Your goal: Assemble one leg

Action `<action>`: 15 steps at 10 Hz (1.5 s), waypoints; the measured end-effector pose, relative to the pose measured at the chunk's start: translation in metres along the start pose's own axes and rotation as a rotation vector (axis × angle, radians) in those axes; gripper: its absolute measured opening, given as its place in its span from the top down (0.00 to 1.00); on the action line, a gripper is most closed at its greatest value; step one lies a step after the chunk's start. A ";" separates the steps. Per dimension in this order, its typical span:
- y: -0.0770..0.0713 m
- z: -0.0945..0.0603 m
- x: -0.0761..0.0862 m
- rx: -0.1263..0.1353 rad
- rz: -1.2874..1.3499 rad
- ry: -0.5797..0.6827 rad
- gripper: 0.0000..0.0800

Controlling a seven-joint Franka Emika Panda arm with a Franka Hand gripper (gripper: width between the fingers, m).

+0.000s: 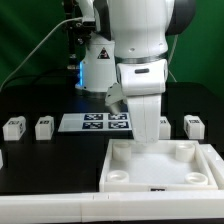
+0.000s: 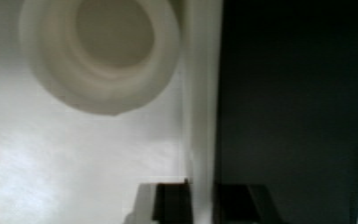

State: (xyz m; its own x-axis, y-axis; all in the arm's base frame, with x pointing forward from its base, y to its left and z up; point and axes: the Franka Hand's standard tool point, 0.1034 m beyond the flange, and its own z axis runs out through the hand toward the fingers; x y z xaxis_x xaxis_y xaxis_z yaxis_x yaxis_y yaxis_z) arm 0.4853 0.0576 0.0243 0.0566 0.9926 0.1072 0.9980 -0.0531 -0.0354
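Several white legs with tags stand on the black table: two at the exterior view's left [image 1: 14, 127] [image 1: 44, 127] and two at the right [image 1: 194, 125]. The large white tray-like piece [image 1: 120, 172] lies in front, with round sockets in its corners. My gripper [image 1: 150, 141] reaches down at the tray's far wall. In the wrist view my gripper [image 2: 201, 192] has its two dark fingers [image 2: 167, 202] close on either side of the tray's wall [image 2: 197, 120], shut on it. A round socket [image 2: 101, 55] shows on the tray's inner side. The gripper holds no leg.
The marker board [image 1: 95, 122] lies flat behind the tray, between the legs. One of the right legs shows partly behind the arm. A white obstacle wall [image 1: 60, 205] runs along the front edge. A green backdrop and cables stand behind.
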 end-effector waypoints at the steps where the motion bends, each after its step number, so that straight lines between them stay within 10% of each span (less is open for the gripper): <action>1: 0.000 0.000 0.000 -0.015 -0.013 0.002 0.93; 4: 0.001 0.000 0.000 -0.033 -0.018 -0.007 0.93; 10: 0.000 0.001 -0.001 -0.029 -0.017 -0.007 0.22; 15: 0.000 0.002 -0.001 -0.028 -0.016 -0.006 0.19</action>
State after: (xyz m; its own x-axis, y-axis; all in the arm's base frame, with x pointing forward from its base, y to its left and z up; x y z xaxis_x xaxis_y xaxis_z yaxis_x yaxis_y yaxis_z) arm 0.4852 0.0568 0.0221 0.0405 0.9940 0.1013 0.9992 -0.0401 -0.0056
